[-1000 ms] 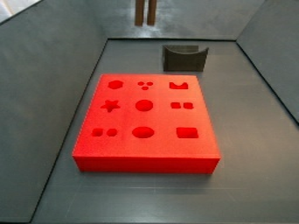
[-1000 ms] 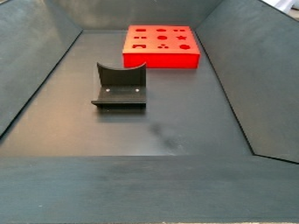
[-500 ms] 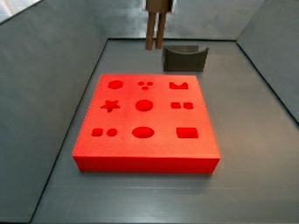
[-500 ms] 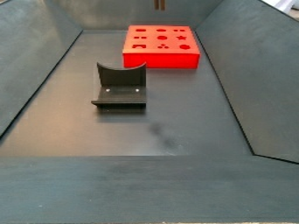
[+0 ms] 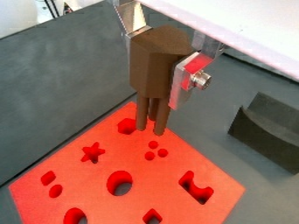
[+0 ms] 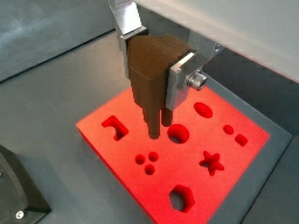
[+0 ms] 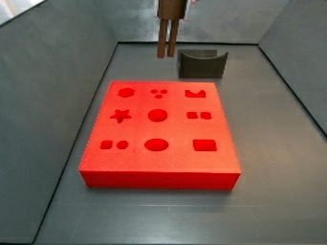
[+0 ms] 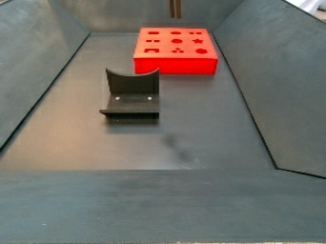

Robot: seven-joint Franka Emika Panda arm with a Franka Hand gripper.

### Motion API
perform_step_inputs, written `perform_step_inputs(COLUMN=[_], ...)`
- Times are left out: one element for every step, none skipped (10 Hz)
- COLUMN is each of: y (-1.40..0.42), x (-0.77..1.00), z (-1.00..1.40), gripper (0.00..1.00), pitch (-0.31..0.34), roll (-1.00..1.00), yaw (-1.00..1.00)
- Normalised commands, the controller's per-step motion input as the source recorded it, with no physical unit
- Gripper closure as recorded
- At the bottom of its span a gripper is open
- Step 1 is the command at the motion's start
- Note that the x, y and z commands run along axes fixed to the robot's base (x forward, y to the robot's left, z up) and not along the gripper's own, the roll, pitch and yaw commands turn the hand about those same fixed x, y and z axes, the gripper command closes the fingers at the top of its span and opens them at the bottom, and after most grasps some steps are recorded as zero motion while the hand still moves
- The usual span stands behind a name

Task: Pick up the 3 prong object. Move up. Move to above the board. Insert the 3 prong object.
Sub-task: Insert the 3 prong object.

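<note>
The board [image 7: 159, 134] is lying flat on the grey floor [image 7: 274, 206], red top face up, showing nine darker recesses; in a wrist view the three-dot recess [image 5: 156, 152] is sitting just beyond the hanging prong tips, with the star recess [image 5: 93, 152] off to one side of it. In a side view the board [image 8: 177, 50] is resting at the far end of the bin.

The fixture [image 8: 130, 93], dark and L-shaped, is standing on the floor in front of the board in that side view; in a side view it [image 7: 202, 63] is sitting just past the board's far edge. A corner of it [image 5: 267, 129] is also showing in a wrist view, beside the board.

The gripper [image 5: 160, 54] is hanging above the board, near its far edge, its flat silver fingers [image 6: 184, 77] clamping the head of the 3 prong object [image 5: 156, 77] from both sides. The object is hanging upright, brown, prongs pointing down, clear of the board surface in both wrist views [image 6: 152, 80]. In a side view the object [image 7: 169, 27] is appearing at the top of frame, above the board's far edge and beside the fixture; its lower end is not touching the board. In a side view only a sliver of it [image 8: 174, 8] is showing above the board.
</note>
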Motion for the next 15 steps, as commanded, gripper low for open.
perform_step_inputs(y=[0.05, 0.03, 0.00, 0.00, 0.00, 0.06, 0.16, 0.07, 0.03, 0.00, 0.00, 0.00, 0.00, 0.00, 0.00], x=[0.00, 0.00, 0.00, 0.00, 0.00, 0.00, 0.00, 0.00, 0.00, 0.00, 0.02, 0.01, 0.00, 0.00, 0.00], z=[-0.31, -0.14, -0.03, -0.05, -0.10, -0.23, -0.28, -0.28, -0.28, -0.30, -0.37, -0.39, -0.35, 0.00, -0.03], gripper=[1.00, 1.00, 1.00, 1.00, 1.00, 1.00, 1.00, 1.00, 1.00, 1.00, 1.00, 1.00, 1.00, 1.00, 1.00], pitch=[0.000, 0.000, 0.000, 0.000, 0.000, 0.000, 0.000, 0.000, 0.000, -0.017, -0.041, -0.051, -0.051, -0.064, 0.000], roll=[0.00, -0.04, 0.00, 0.00, 0.00, -0.01, -0.07, -0.03, -0.01, 0.00, 0.00, 0.00, 0.00, 0.00, 0.00], yaw=[-0.48, -0.34, 0.00, 0.00, 0.00, -0.45, -0.71, -0.75, -0.76, -0.85, -0.97, -1.00, -1.00, -0.12, 0.00])
